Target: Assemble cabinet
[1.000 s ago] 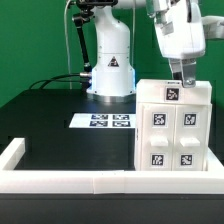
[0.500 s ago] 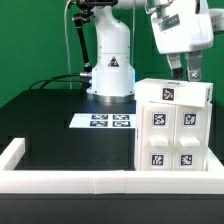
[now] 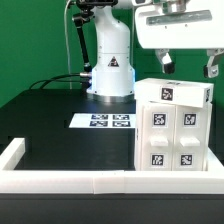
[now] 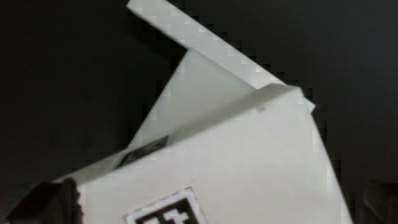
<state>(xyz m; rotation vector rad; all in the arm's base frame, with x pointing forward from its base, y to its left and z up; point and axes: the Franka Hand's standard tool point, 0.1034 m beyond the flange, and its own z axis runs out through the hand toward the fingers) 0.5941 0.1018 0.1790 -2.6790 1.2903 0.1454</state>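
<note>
The cabinet (image 3: 175,125) is a white boxy body with several square tags on its front and one on its top. It stands at the exterior view's right, against the front rim. My gripper (image 3: 188,66) hangs just above its top, open wide, with nothing between the fingers (image 3: 165,62). In the wrist view the cabinet (image 4: 231,150) fills the frame from close up, with a tag (image 4: 169,212) on it and a narrow white panel (image 4: 205,45) reaching away over the black table.
The marker board (image 3: 105,121) lies flat on the black table in front of the arm's white base (image 3: 110,70). A low white rim (image 3: 70,181) edges the table at the front and left. A black cable (image 3: 60,78) runs behind.
The gripper has lifted off the cabinet's top, turned broadside to the exterior view and opened fully. The cabinet's lower body has stayed in place, but its top block has turned askew.
</note>
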